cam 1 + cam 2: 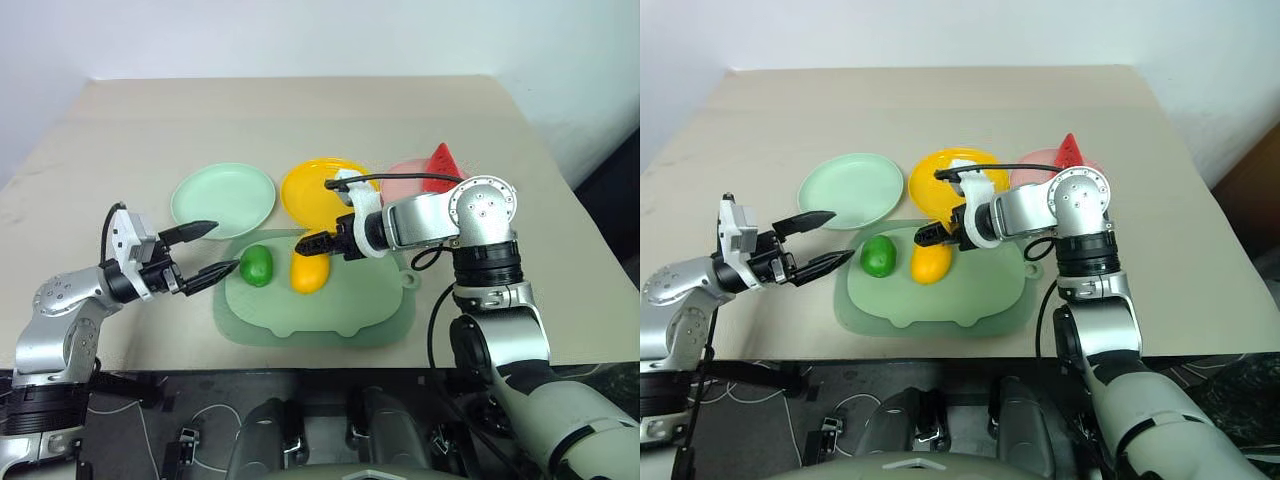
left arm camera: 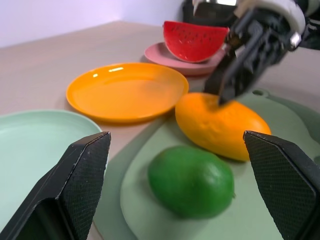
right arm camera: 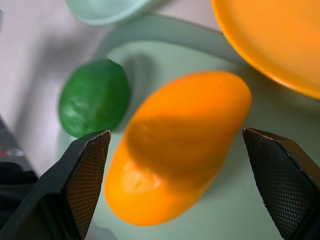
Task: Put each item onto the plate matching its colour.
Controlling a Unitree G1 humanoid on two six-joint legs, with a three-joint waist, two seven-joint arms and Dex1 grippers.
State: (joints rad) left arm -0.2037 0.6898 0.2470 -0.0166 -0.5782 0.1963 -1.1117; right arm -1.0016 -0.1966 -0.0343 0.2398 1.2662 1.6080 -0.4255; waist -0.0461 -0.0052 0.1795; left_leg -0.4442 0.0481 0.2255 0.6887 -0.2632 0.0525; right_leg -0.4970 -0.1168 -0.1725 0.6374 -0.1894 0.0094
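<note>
Above the pale green mat [image 1: 340, 305] in the middle of the table [image 1: 300, 120], the right gripper [image 1: 318, 243] hangs over the yellow mango [image 1: 308, 271], its two black fingers spread wide on either side and not yet closed on it. The mango lies on the mat just beside the green lime [image 1: 257, 265], and the yellow plate [image 1: 318, 190] sits empty right behind them. Off to the left, the left gripper [image 1: 205, 250] is also wide open and holds nothing, pointing toward the lime from near the mat's edge. The mint green plate [image 1: 222, 196] behind it is empty too. Further right, the red watermelon wedge [image 1: 442, 163] already rests on the pink plate [image 1: 400, 178]. So one item of three looks placed, while the mango and the lime remain to be moved.
</note>
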